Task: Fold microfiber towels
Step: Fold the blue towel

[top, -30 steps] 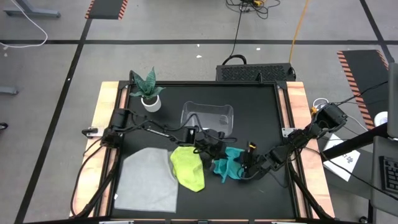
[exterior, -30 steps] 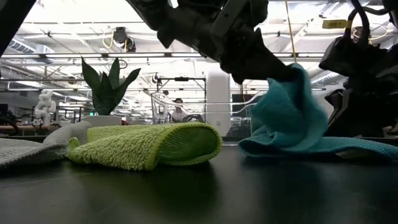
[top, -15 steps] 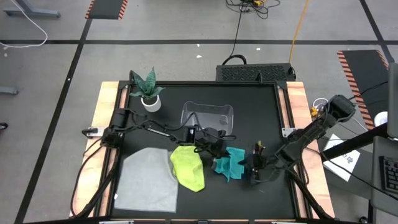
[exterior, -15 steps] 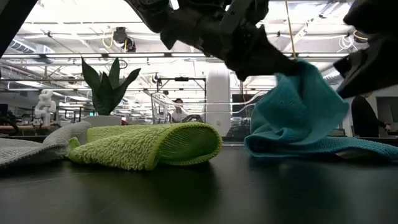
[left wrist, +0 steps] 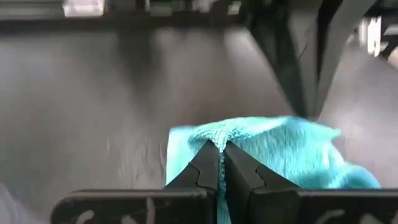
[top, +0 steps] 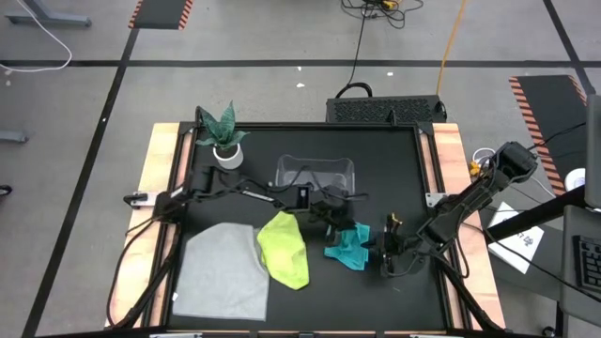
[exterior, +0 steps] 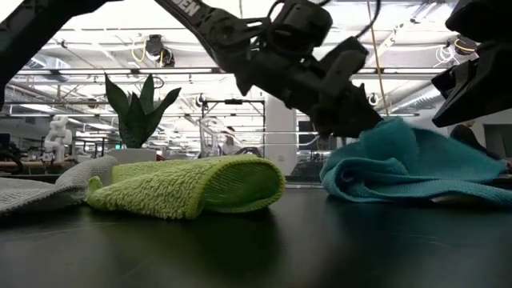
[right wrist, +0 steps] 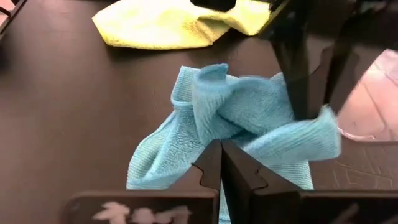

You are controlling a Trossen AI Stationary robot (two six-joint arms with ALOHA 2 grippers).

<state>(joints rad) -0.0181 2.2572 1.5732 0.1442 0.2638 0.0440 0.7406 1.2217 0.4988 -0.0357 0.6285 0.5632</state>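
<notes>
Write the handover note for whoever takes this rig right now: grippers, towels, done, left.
Left gripper: shut on the teal towel, right of table centre.
Right gripper: shut, empty, just right of that towel.
Yellow-green towel: loosely doubled over near the middle.
Grey towel: lying flat, front left.
Done: no neat fold visible.
Left: the teal towel is crumpled and needs spreading and folding; then the other two.

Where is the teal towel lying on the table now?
In the high view the teal towel lies bunched right of table centre, between the yellow-green towel and the right gripper, pinched by the left gripper.
</notes>
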